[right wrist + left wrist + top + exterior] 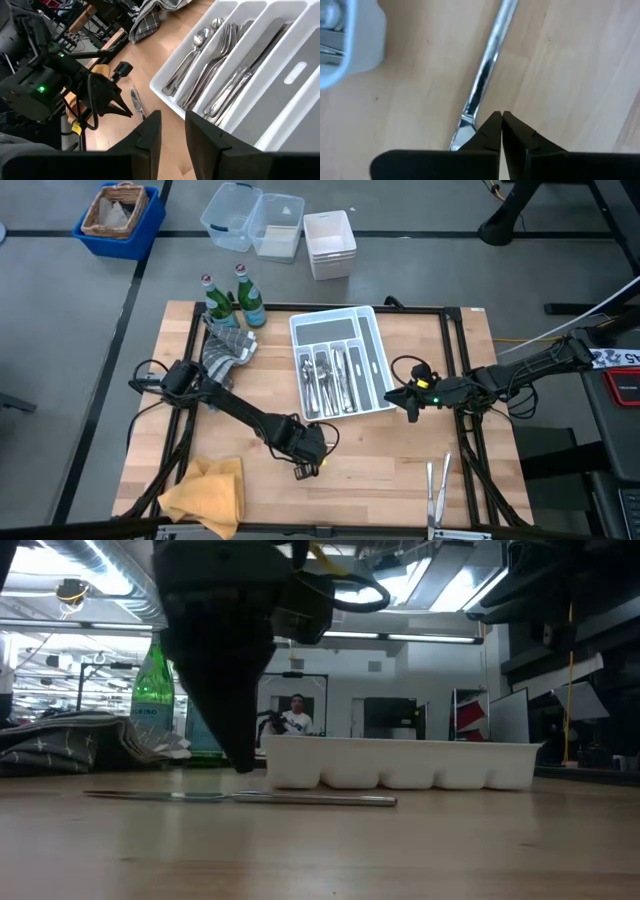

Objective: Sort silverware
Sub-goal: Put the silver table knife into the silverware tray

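Note:
A silver knife (485,75) lies flat on the wooden table, just in front of the white compartmented tray (372,340); in the low view this knife (300,799) stretches along the tabletop. My left gripper (500,120) is shut, pointing down, its tips beside the knife's blade end and a little above the table (240,762), with nothing between them. The tray holds several spoons, forks and knives (220,55) in its compartments. My right gripper (172,130) hangs open near the tray's near right corner (410,398).
Two more pieces of silverware (437,490) lie at the table's near right edge. Green bottles (235,300) and a patterned cloth (228,348) sit at the far left, a yellow cloth (205,495) at the near left. Bins (250,220) stand on the floor beyond.

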You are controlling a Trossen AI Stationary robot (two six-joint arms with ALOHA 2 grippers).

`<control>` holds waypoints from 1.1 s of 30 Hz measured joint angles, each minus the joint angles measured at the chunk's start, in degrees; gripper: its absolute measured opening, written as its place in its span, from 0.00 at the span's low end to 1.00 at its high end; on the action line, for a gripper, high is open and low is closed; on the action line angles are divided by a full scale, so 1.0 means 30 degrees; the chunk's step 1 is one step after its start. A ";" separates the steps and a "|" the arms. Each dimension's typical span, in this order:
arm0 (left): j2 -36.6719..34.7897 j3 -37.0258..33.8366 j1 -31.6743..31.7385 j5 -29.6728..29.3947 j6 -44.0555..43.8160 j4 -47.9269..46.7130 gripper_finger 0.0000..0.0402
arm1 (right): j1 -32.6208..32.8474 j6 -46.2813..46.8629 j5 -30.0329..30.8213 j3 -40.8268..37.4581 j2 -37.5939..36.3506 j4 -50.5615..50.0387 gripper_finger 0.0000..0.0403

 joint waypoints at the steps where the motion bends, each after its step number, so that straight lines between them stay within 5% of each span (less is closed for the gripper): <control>1: -0.0026 0.0007 0.0014 -0.0006 -0.0107 0.0034 0.00 | 0.0000 0.0003 0.0000 0.0000 0.0000 -0.0012 0.22; 11: -0.0100 0.0022 0.0118 -0.0057 0.2402 -0.0015 0.05 | 0.0000 0.0004 -0.0014 0.0000 0.0003 -0.0029 0.22; 22: -0.0128 0.0036 0.0893 -0.0045 0.4268 -0.0023 0.27 | 0.0000 -0.0003 -0.0372 0.0000 -0.0004 -0.0022 0.22; 33: -0.0010 -0.0328 0.1151 0.0933 0.4893 -0.0100 0.29 | 0.0000 -0.0550 -0.0337 0.0000 -0.0098 -0.0015 0.22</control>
